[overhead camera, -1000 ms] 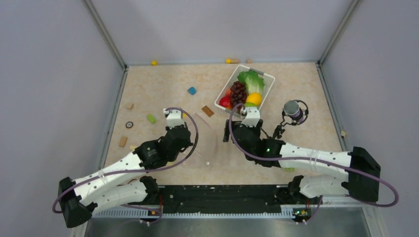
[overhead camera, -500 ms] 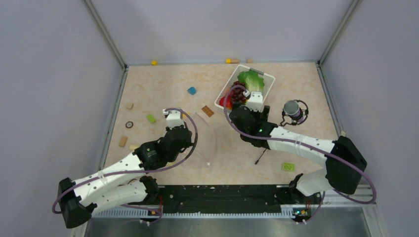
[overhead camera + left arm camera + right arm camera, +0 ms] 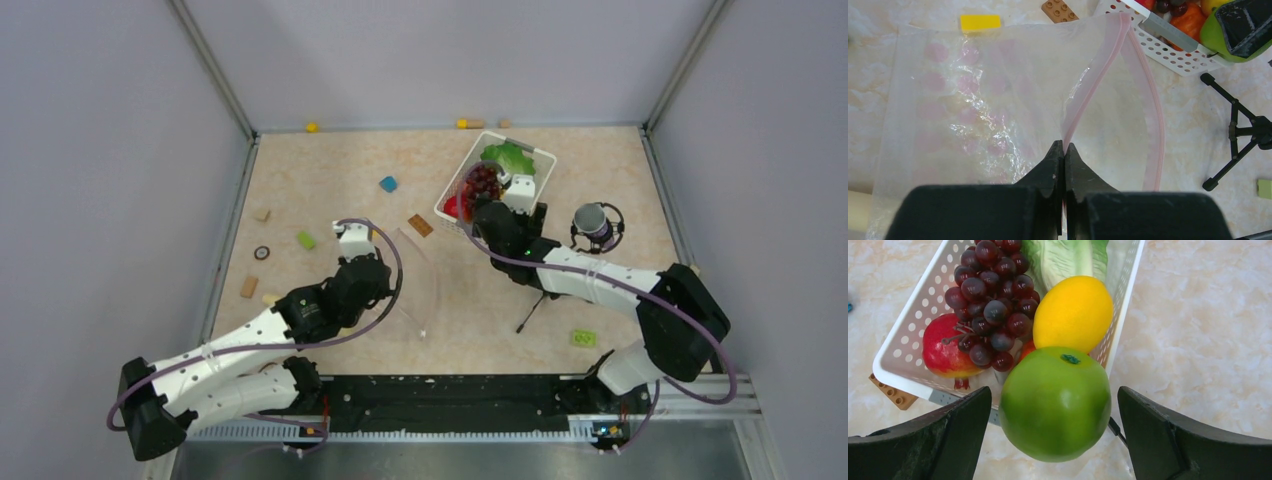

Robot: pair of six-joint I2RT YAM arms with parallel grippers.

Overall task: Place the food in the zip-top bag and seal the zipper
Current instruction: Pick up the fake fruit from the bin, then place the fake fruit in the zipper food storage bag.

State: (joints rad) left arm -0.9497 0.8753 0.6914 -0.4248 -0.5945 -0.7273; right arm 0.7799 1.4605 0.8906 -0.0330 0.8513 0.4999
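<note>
The clear zip-top bag (image 3: 973, 100) lies on the table, also in the top view (image 3: 415, 285). My left gripper (image 3: 1063, 145) is shut on the upper strip of its pinkish zipper (image 3: 1098, 65), and the mouth gapes to the right. My right gripper (image 3: 1053, 395) is open over the near corner of the white basket (image 3: 903, 382). The green apple (image 3: 1055, 402) sits between its fingers with a gap on each side. Behind it lie the lemon (image 3: 1074, 312), grapes (image 3: 990, 305), red pomegranate (image 3: 945, 347), lettuce (image 3: 1063, 257) and a sliver of orange (image 3: 1026, 347).
A black tripod (image 3: 530, 310) lies on the table right of the bag, and a small stand with a purple cup (image 3: 595, 225) is by the basket. Loose blocks lie around: brown brick (image 3: 420, 225), blue (image 3: 388, 183), green (image 3: 305, 240), green plate (image 3: 583, 338).
My right arm has moved from the basket's near edge a little further over it, and its open fingers now flank the green apple. The left gripper and the bag have stayed put.
</note>
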